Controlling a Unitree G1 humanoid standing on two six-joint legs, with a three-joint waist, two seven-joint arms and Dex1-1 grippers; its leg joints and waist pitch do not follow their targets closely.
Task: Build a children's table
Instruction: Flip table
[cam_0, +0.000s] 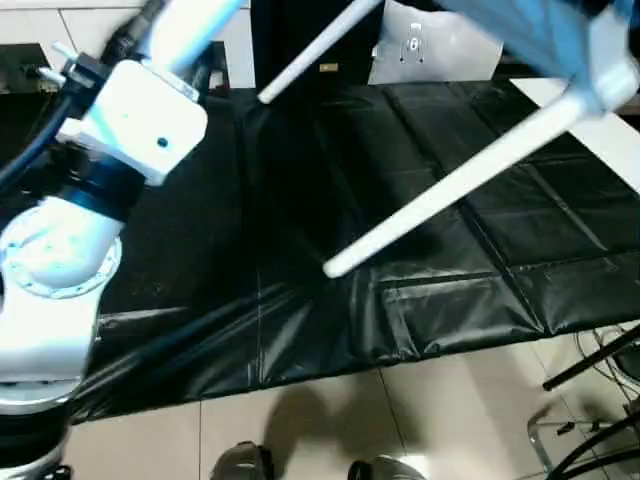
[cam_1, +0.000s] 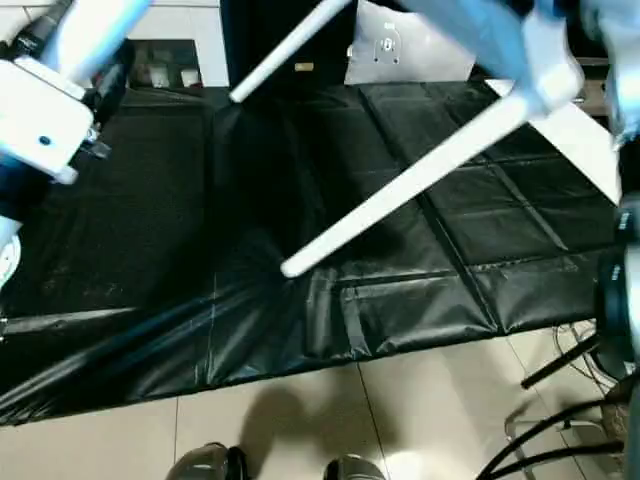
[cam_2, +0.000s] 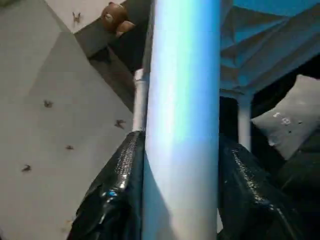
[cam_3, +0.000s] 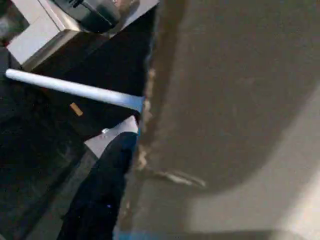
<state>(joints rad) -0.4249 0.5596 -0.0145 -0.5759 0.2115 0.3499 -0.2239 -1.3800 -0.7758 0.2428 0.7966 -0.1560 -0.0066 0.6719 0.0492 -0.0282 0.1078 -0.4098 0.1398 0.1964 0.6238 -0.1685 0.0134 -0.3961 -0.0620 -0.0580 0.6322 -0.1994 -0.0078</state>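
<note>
The left gripper (cam_2: 180, 200) has a white leg (cam_2: 182, 125) of the children's table (cam_0: 560, 50) between its two black fingers (cam_2: 112, 195), both pressing it. The right gripper's opening I cannot tell. The table hangs above the black mat (cam_0: 300, 200), legs toward its near edge; beige tile floor (cam_0: 300, 440) lies beyond.

Light falls from above and is fairly bright: the black mat (cam_0: 300, 200) carries streaky glare along its creases near the front edge, and the pale tiled floor (cam_0: 330, 420) shows a soft, dark shadow just below that edge. The white table leg (cam_0: 450, 185) and the white left forearm (cam_0: 60, 260) are overexposed, with a bluish tinge — the forearm's edges smear with motion blur. In the left wrist view the leg (cam_2: 182, 125) is so close it is unfocused, glowing blue-white between dark fingers (cam_2: 112, 195). The right wrist view is dim and blurred — a murky brown surface (cam_3: 235, 100) lacks detail.
</note>
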